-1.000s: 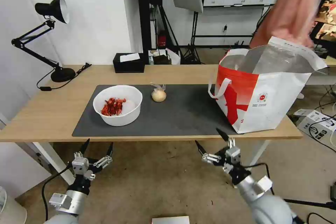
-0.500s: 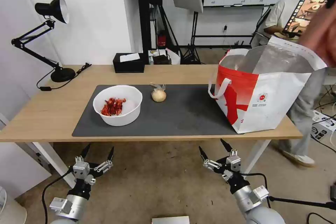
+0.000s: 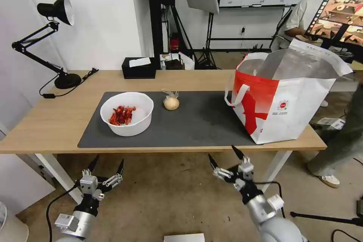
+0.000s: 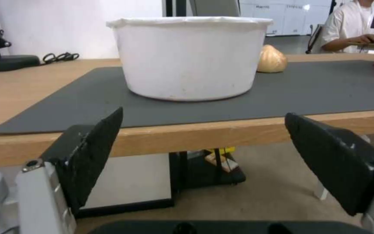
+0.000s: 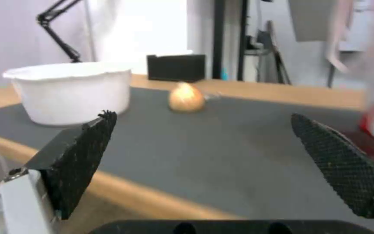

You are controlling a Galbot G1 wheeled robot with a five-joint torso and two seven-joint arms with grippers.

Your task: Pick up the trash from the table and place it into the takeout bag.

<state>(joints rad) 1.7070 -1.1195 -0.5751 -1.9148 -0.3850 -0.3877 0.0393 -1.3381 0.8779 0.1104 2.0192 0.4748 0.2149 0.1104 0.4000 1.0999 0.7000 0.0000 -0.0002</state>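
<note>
- While both end effectors hang below the tabletop (image 3: 53,121) edge, fingers spread and empty, the bowl (image 3: 127,113) sits directly ahead of the left end effector (image 3: 104,165).
- Right end effector (image 3: 226,157) is nearer the bag (image 3: 287,98); bagged ball (image 3: 171,103) lies between.

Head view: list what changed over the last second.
The right gripper dipped, then rose and shifted slightly left, open below the table edge. The left gripper sank a little, open. Nothing was grasped or released. The bowl, bagged ball and takeout bag stayed put.
</note>
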